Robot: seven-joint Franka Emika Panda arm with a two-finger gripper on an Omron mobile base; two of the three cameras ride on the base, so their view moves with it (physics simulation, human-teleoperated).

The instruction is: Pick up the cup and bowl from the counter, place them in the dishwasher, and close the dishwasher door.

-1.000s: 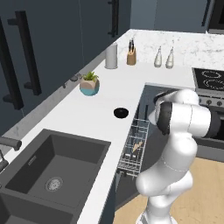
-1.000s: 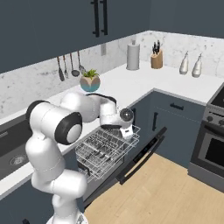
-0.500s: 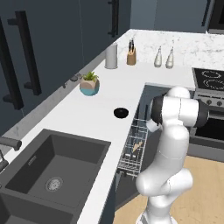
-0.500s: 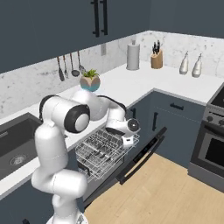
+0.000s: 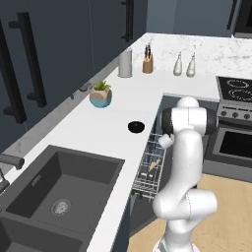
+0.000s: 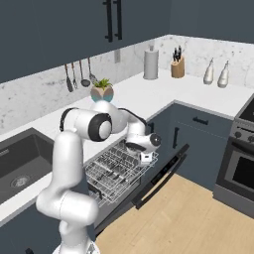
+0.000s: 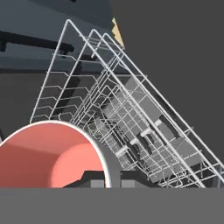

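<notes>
One cup point(image 7: 52, 155), coral inside with a white rim, clamped in the gripper point(image 6: 145, 157) — fingers closed on it, held over the front edge of the pulled-out wire rack point(image 6: 116, 168) of the dishwasher point(image 6: 141, 186). Hand view looks into the cup mouth with the rack wires right behind it. Dishwasher door point(image 6: 161, 173) is dropped open, hanging below the rack.

One black bowl point(image 5: 136, 127) sits on the counter point(image 5: 93, 125), near the edge just above the rack, apart from the arm.

Further back on the counter: one potted plant point(image 5: 101, 95), one grey canister point(image 5: 125, 63), one knife block point(image 5: 147, 63), two white bottles point(image 5: 178, 65). One sink point(image 5: 61, 189) to the left. One oven point(image 5: 236, 128) to the right.
</notes>
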